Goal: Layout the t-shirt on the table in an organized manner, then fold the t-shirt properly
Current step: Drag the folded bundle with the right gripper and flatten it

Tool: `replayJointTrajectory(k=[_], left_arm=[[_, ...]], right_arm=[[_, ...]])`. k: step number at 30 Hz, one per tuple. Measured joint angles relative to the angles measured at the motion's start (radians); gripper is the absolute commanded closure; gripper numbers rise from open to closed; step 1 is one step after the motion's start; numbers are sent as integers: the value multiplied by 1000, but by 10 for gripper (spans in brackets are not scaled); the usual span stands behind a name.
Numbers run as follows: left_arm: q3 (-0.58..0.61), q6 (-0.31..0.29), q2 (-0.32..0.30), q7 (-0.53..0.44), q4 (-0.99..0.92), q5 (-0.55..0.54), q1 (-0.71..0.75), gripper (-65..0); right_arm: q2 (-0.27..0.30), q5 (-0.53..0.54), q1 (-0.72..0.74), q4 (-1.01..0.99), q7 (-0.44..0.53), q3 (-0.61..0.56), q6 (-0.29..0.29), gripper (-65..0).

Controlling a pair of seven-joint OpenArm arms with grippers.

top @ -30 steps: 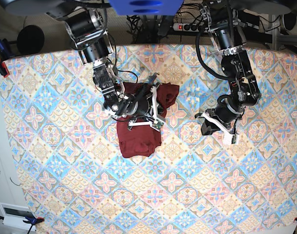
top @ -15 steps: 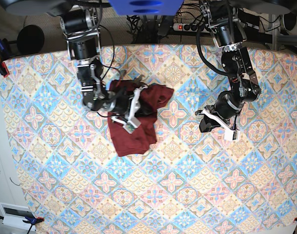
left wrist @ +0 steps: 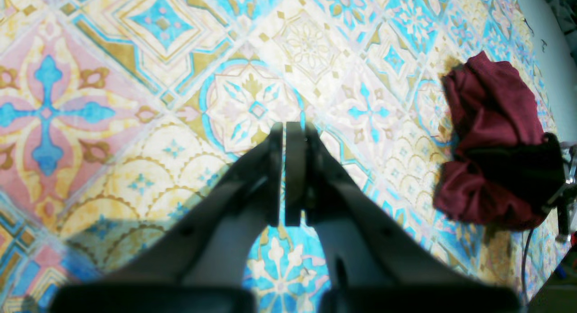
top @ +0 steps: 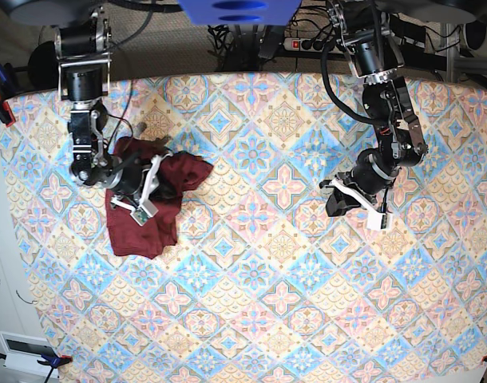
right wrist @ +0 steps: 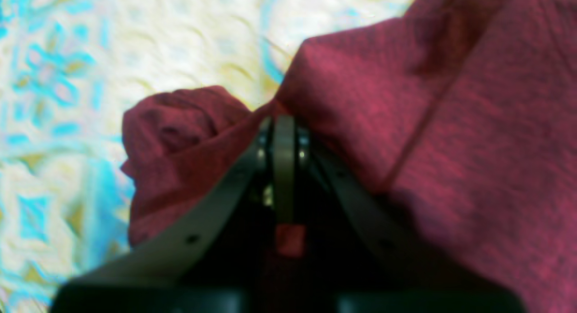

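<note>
A: We log the t-shirt bunched in a dark maroon heap near one side of the table, well apart from the left gripper.

B: Right gripper: jaws pressed together with a fold of the cloth pinched between them, seen close in the wrist view. Left one is closed too, on nothing, hovering over bare tiles.

A: Handling, as we judge it: thin jersey, light, limp. It will drape and drag, not hold any shape, and one pinch point only stretches it into a rope.

B: Agreed. We would want two holds along one edge, hem corners or shoulders, but we cannot tell either in this crumple. A sleeve seems to trail toward the middle of the table.

A: Layout not yet done; folding further off.
</note>
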Motion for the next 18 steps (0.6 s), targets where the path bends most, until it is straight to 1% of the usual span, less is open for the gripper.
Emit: replayJointTrajectory(k=[2,4,7,9,11,18], left_arm=[[5,0,0,0,0,-2,8,0],[5,0,5,1,0,-3,14,0],[6,0,5,0,0,-3,12,0],[6,0,5,0,0,-3,11,0],[6,0,6,0,0,-3,11,0],[5,0,5,1,0,-2,32,0]], right_arm=[[17,-24,-3,38,-19,-31,-24,0],[21,-74,-6,97,-50,-101,-56,0],[29,-127,-5,174,-101,-186,-84,0],[29,-150,-9,229,-145,-223,-91,0],[25,-161,-18,288,-201,-240,-79,0],[21,-164,-147,508,-286,-242,-56,0]])
